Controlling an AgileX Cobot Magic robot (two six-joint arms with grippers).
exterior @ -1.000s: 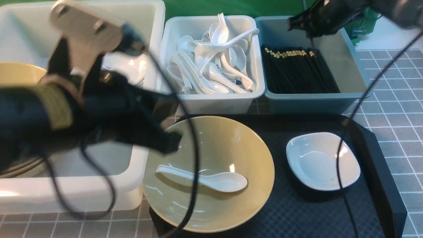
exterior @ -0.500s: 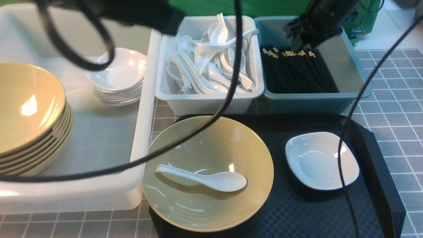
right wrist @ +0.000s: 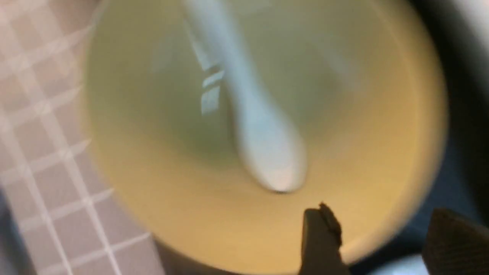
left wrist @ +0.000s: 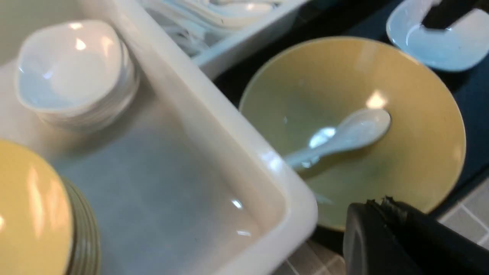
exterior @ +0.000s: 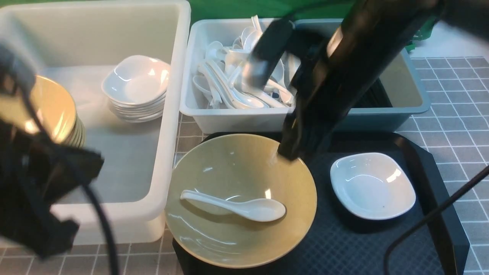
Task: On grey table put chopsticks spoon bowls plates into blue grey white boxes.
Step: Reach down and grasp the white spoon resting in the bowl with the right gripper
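Over the yellow bowl (exterior: 244, 168), with the right claw (right wrist: 376, 215) spread wide and holding nothing.
Still well above the bowl and the white spoon (exterior: 244, 208) lying inside it, on the black tray (exterior: 363, 248) on the grey worktop (exterior: 458, 114). Most likely going for the spoon first, to leave the bowl empty for the big white box (exterior: 175, 95) holding the yellow stack (exterior: 53, 110). Right spot for the spoon: the middle box (exterior: 244, 122) full of spoons. Small white dish (exterior: 372, 187) waiting on the tray too. The left claw (left wrist: 378, 208) is shut, by the big box, one finger in sight.
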